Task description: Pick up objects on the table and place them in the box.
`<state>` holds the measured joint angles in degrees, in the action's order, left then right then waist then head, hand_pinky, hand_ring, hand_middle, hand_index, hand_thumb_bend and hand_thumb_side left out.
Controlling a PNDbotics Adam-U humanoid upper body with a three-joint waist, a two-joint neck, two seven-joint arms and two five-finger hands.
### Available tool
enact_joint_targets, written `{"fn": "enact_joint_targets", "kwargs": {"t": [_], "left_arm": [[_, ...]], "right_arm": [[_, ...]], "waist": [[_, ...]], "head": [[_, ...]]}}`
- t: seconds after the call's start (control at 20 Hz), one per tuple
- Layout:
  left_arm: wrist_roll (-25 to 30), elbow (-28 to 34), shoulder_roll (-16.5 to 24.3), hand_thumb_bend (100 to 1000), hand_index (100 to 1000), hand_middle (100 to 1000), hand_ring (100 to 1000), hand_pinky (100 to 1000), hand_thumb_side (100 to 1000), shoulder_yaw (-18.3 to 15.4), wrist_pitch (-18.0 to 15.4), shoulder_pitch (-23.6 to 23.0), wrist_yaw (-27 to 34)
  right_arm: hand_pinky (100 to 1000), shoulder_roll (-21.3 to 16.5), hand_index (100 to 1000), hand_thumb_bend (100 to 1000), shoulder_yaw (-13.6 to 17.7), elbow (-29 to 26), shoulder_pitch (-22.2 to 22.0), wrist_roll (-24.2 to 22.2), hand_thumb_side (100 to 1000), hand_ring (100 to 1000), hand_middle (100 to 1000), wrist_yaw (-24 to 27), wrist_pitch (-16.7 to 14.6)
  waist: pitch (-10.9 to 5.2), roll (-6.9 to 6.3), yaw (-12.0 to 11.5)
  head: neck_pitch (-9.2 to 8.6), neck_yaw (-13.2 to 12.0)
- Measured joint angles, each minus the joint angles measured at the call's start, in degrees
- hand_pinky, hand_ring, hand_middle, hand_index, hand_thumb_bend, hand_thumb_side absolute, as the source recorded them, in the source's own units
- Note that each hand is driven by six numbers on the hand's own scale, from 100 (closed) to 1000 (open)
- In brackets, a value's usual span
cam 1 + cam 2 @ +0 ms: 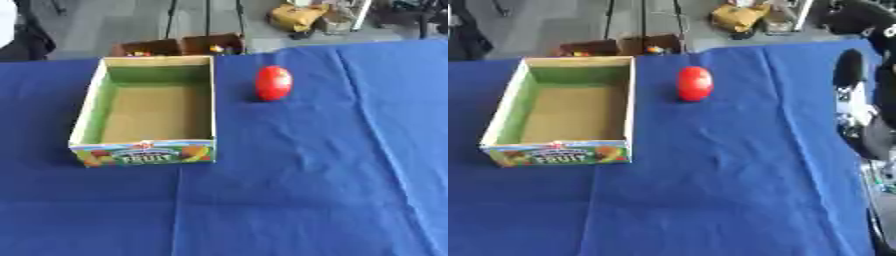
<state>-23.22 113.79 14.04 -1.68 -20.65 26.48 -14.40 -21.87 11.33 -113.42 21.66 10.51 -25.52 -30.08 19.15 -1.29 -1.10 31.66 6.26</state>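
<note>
One red egg-shaped object (273,83) stands on the blue-covered worktop (306,190), just beside one open cardboard box (144,152) and well apart from the right hand (852,70) at the right edge, finger state unclear. The box holds nothing; nothing is picked yet. The left hand is unseen.

1. Tablecloth (306,190): solid deep blue, no pattern, creases show as slightly lighter lines.
2. Box (87,107): inner walls green, floor plain tan cardboard, rim pale cream.
3. Box front panel: printed fruit pictures in red, orange and green, blue band, white "FRUIT" lettering.
4. Red oval object (273,83): glossy red, pale highlight on top.
5. Robot arm (859,100) at right edge of right eye view: black with white/silver parts.
</note>
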Motion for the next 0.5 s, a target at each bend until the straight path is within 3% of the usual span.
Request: {"fn": "enact_joint_targets", "kwargs": {"t": [0.5], "left_arm": [[0.01,0.00,0.00,100,841,770,893,725,1000,0.00,-0.01,0.00,0.28]], "right_arm": [[668,-0.11,850,100,0.00,0.00,0.63,-0.07,859,728,660,0.10,0.53]], "waist": [[0.29,0.06,-0.01]], "head": [[-0.02,0.23]]}}
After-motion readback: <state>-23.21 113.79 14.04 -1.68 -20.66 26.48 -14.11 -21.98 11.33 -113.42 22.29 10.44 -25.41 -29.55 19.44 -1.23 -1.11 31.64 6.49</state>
